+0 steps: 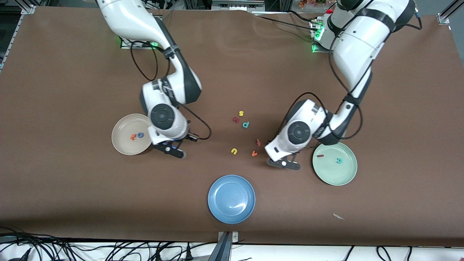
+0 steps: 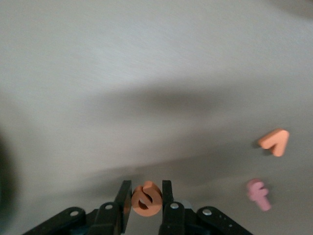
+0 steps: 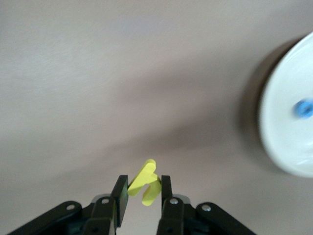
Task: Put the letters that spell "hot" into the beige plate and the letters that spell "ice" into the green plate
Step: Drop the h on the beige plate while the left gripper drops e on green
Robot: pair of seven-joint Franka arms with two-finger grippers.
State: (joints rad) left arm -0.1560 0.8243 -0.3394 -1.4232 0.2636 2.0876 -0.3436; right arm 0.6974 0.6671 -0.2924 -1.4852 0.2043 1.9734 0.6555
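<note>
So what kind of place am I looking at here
Most likely a robotics lab bench: two arms work over a brown-covered table, aluminium frame rails stand at its corners, and loose cables trail along its near edge.

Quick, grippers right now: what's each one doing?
Left gripper: shut on the orange-red "e", beside the green plate.
Right gripper: shut on the yellow "h", beside the beige plate.

Your front view is evenly lit from overhead and sharp, with glare on the blue plate (image 1: 231, 198) and soft shadows under both arms. Both wrist views look washed out and blurry (the beige plate (image 3: 288, 110) especially).
</note>
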